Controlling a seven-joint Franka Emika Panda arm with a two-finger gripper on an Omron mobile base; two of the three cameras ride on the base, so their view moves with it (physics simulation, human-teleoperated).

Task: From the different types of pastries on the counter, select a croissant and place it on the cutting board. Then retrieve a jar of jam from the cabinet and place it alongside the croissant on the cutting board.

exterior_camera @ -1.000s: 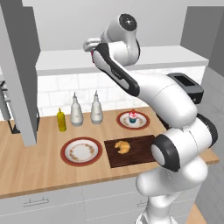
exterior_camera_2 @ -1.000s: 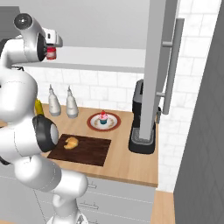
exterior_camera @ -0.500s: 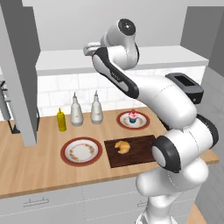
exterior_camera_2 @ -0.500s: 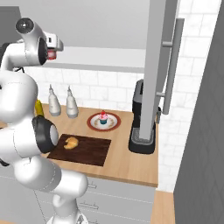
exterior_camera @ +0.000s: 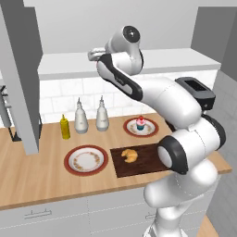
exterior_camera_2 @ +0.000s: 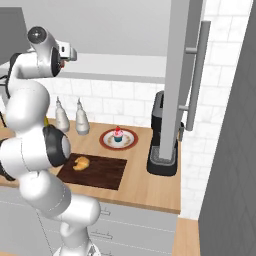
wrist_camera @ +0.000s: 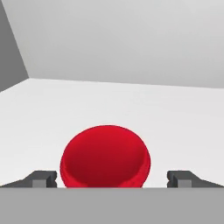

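Croissant point(exterior_camera: 129, 155), golden and curved, lies on the left part of the dark cutting board point(exterior_camera: 148, 164) at the near edge of the worktop point(exterior_camera: 37, 176). Just left of the board sits a red-rimmed plate point(exterior_camera: 85, 160) with a pale patterned middle. Farther back, a second red-rimmed plate point(exterior_camera: 140, 127) carries a cupcake point(exterior_camera: 140, 123) with pink frosting and a blue wrapper. To its left, against the tiled wall, stand two grey-white bottles point(exterior_camera: 90, 118) and, left again, a yellow squeeze bottle point(exterior_camera: 65, 127). At the far right of the worktop a dark coffee machine point(exterior_camera_2: 161, 135) stands beside the tall grey cabinet panel point(exterior_camera_2: 181, 65).

Above all this the arm reaches up to the white shelf point(exterior_camera: 60, 65) of the cabinet. In the hand view the pincer point(wrist_camera: 113, 179) is spread wide, its two dark tips on either side of the jam jar point(wrist_camera: 105, 157), whose round red lid sits between them without either tip touching it. No label or writing can be read on the jar from this angle.
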